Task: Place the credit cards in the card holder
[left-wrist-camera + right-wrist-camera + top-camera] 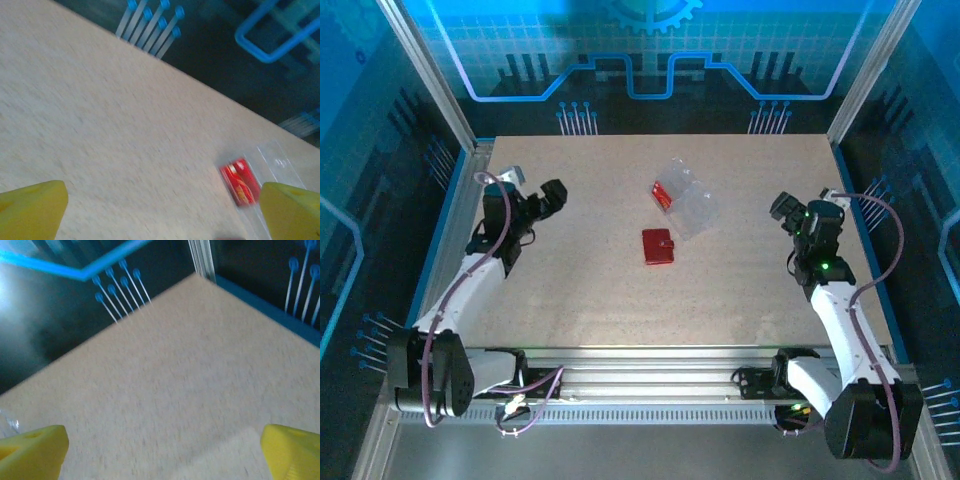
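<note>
The card holder (658,246), a small red shut wallet, lies flat near the table's middle. Behind it, a red credit card (663,193) rests inside a clear plastic bag (688,200). In the left wrist view the red card (241,181) shows with yellowish print, lying in the bag (280,160) just inside the right yellow finger. My left gripper (555,195) hovers open at the table's left, well away from both things, with bare table between its fingers (35,207). My right gripper (782,210) hangs open at the right side, nothing between its fingers (292,450).
The table (570,290) is a pale speckled board with metal posts at its far corners and blue walls around it. A corner of the clear bag (7,422) peeks in at the left of the right wrist view.
</note>
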Available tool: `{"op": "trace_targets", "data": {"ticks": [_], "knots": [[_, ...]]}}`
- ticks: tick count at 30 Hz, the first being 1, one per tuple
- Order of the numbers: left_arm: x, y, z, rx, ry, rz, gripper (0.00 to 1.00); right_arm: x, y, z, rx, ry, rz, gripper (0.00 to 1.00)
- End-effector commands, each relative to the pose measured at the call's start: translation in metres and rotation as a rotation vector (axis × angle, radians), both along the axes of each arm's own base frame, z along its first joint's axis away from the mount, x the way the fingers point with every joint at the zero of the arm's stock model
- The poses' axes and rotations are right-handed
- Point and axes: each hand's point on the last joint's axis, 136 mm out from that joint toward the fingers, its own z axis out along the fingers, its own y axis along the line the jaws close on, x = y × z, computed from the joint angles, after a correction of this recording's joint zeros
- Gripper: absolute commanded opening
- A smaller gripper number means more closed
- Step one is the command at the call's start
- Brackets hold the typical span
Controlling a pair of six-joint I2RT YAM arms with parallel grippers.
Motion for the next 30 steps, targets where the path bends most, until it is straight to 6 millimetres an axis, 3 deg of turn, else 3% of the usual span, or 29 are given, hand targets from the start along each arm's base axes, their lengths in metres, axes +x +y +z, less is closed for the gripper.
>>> {"op": "trace_targets", "data": {"ticks": [1, 4, 9, 14, 18, 23, 30], "knots": [[-0.013, -0.061, -0.018, -0.126, 0.131, -0.226, 0.96, -0.034, 0.017, -0.036, 0.058, 0.266, 0.032, 1.0], [-0.015, -0.106, -0.025, -0.174, 0.181, -0.359, 0.85, -0.04, 0.045, -0.045, 0.08, 0.313, 0.163, 0.99], [-0.012, -0.172, -0.045, -0.219, 0.28, -0.521, 0.67, -0.05, 0.089, -0.06, 0.091, 0.353, 0.341, 0.82], [-0.004, -0.222, -0.084, -0.229, 0.421, -0.633, 0.44, -0.059, 0.124, -0.067, 0.056, 0.391, 0.47, 0.62], [-0.002, -0.245, -0.112, -0.23, 0.495, -0.675, 0.32, -0.062, 0.142, -0.072, 0.041, 0.431, 0.527, 0.57], [-0.005, -0.262, -0.138, -0.184, 0.56, -0.713, 0.29, -0.062, 0.157, -0.079, 0.028, 0.473, 0.565, 0.52], [-0.02, -0.255, -0.176, -0.081, 0.653, -0.715, 0.27, -0.059, 0.16, -0.087, -0.045, 0.489, 0.536, 0.52]]}}
